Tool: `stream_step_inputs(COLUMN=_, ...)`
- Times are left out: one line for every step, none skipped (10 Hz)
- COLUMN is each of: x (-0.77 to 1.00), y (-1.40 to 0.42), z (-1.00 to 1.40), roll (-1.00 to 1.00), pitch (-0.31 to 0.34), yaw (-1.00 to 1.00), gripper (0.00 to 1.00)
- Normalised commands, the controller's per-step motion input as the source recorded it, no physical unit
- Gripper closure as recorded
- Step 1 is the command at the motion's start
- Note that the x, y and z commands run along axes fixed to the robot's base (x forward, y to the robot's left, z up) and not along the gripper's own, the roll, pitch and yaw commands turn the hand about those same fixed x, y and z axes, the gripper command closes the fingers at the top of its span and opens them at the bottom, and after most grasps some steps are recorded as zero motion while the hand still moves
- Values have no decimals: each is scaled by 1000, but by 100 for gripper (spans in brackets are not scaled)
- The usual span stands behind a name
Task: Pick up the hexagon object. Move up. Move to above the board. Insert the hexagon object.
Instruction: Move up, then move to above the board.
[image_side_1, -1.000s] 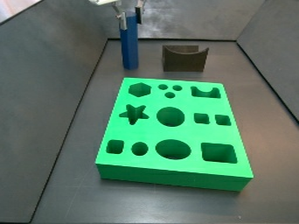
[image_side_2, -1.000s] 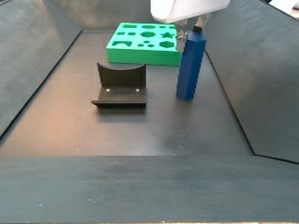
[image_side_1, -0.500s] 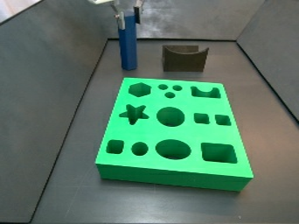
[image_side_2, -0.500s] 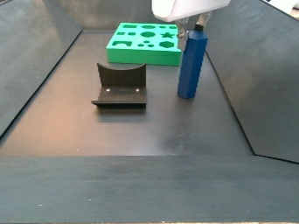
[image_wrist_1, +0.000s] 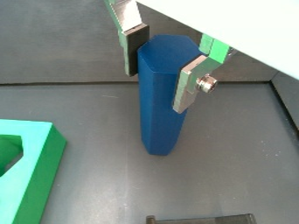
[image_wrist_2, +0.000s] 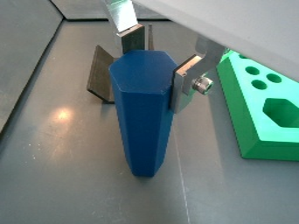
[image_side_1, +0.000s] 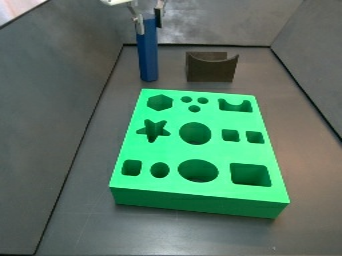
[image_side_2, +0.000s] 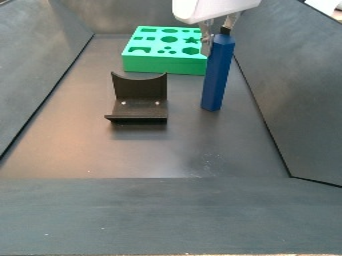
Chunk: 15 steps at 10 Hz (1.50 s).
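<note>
The hexagon object (image_side_1: 147, 55) is a tall blue post that stands upright on the dark floor, beyond the board's far left corner. It also shows in a side view (image_side_2: 217, 75) and in both wrist views (image_wrist_1: 162, 105) (image_wrist_2: 142, 114). My gripper (image_side_1: 147, 18) is directly over it, with its fingers (image_wrist_1: 191, 83) pressed on opposite sides of the post's top. It is also seen in the views (image_side_2: 222, 28) (image_wrist_1: 160, 83) (image_wrist_2: 158, 70). The board (image_side_1: 201, 200) is a bright green slab with shaped holes; its hexagon hole (image_side_1: 160, 101) is at the far left corner.
A dark fixture (image_side_1: 210, 66) stands on the floor beside the post, seen also in a side view (image_side_2: 136, 97) and in a wrist view (image_wrist_2: 103, 70). Grey sloping walls (image_side_1: 67, 90) enclose the floor. The board shows in the views (image_side_2: 160, 62) (image_wrist_2: 263, 131) (image_wrist_1: 30, 175).
</note>
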Motion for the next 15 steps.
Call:
stream_step_inputs(x=0, y=0, z=833, roll=0, pitch=0, yaw=0, gripper=100)
stream_step_inputs(x=-105, y=49, z=726, roll=2, pitch=41, yaw=-12, gripper=100)
stream_step_inputs(x=-109, y=47, z=656, roll=6, pitch=37, yaw=-14, gripper=100)
stream_step_inputs(x=-70, y=31, z=477, roll=20, pitch=30, yaw=-21, gripper=100)
stream_step_inputs(x=-36, y=25, z=252, roll=34, pitch=37, yaw=-20, gripper=100)
stream_step_inputs(x=-66, y=-98, z=1000, roll=210, pitch=-285, yaw=-9, gripper=100)
stream_step_inputs(x=-69, y=-104, z=1000, roll=211, pitch=-261, yaw=-4, gripper=100)
stream_step_inputs(x=-85, y=-99, z=1000, roll=208, pitch=-201, yaw=12, gripper=100)
stream_step_inputs(x=-83, y=-91, z=1000, roll=189, pitch=-112, yaw=32, gripper=100)
stream_step_inputs(x=-74, y=-86, z=1000, roll=176, pitch=-42, yaw=37, gripper=100)
stream_step_inputs(x=-64, y=-79, z=1000, roll=166, pitch=8, yaw=39, gripper=100)
stream_step_inputs(x=-54, y=-72, z=1000, roll=153, pitch=33, yaw=42, gripper=100)
stream_step_inputs(x=-38, y=-61, z=1000, roll=134, pitch=55, yaw=42, gripper=100)
stream_step_inputs(x=-14, y=-41, z=858, roll=122, pitch=83, yaw=44, gripper=100)
stream_step_inputs(x=2, y=-29, z=645, roll=124, pitch=95, yaw=49, gripper=100)
